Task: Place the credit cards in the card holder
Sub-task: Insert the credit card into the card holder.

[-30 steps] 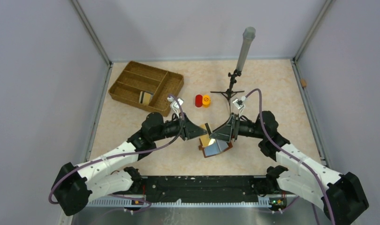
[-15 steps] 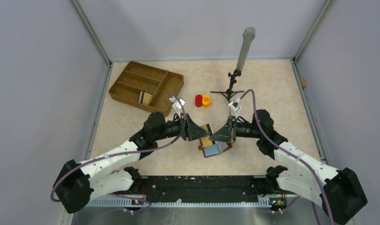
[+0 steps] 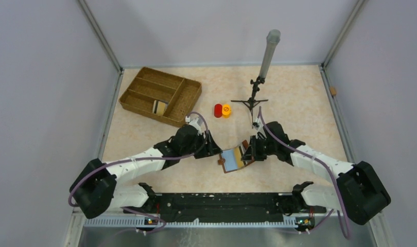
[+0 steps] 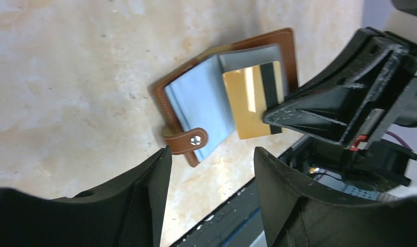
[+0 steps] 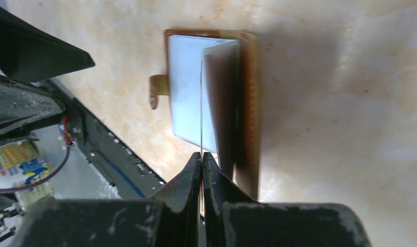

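Gripping gold card (image 4: 245,105) now: right jaws.

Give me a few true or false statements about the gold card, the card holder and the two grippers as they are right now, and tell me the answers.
1. The right gripper is shut on the edge of the gold card. True.
2. The left gripper is clamped on the card holder. False: its fingers stand open and hold nothing.
3. The card holder lies open on the table. True.
4. The red cap and the orange cap sit inside the wicker tray. False: they stand on the table, beside the tray.
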`<state>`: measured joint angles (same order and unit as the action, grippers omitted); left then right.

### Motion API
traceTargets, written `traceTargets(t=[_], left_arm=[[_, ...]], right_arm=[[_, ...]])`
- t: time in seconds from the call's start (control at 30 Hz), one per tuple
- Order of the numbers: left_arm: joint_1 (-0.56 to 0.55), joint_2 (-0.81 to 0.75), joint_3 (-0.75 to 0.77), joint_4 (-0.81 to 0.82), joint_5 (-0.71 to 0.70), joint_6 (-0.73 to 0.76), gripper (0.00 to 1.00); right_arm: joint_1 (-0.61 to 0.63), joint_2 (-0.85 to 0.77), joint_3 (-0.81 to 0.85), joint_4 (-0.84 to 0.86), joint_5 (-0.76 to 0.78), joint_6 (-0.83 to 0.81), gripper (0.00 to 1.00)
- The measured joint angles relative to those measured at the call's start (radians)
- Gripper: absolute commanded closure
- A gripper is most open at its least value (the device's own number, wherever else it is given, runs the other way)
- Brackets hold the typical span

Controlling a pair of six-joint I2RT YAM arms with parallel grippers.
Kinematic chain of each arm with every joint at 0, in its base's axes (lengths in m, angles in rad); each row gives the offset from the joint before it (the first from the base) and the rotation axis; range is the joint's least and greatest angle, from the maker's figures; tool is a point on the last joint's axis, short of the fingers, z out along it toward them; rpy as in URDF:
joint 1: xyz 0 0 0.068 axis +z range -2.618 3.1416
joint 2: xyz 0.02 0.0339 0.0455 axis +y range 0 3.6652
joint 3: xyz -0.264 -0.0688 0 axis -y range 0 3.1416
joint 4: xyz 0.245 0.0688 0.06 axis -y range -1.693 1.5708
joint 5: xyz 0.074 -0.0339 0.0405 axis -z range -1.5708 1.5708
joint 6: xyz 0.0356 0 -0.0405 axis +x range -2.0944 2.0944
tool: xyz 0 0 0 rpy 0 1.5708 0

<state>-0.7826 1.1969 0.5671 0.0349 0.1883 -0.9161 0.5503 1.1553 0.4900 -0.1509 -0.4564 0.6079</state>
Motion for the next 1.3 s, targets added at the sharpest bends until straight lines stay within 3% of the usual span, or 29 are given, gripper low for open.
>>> traceTargets(t=[0.47,1.3], left_arm=[[-0.006,0.187,0.048,-0.02,-0.025,-0.005,0.47],[-0.007,0.338,0.058,0.054,-0.007,0.002,0.76]], right_arm=[[-0.045,0.089,0.002,-0.008,0.021,-0.049,1.0],[-0.056,0.169,-0.064,0.208,-0.083,-0.011,1.0]])
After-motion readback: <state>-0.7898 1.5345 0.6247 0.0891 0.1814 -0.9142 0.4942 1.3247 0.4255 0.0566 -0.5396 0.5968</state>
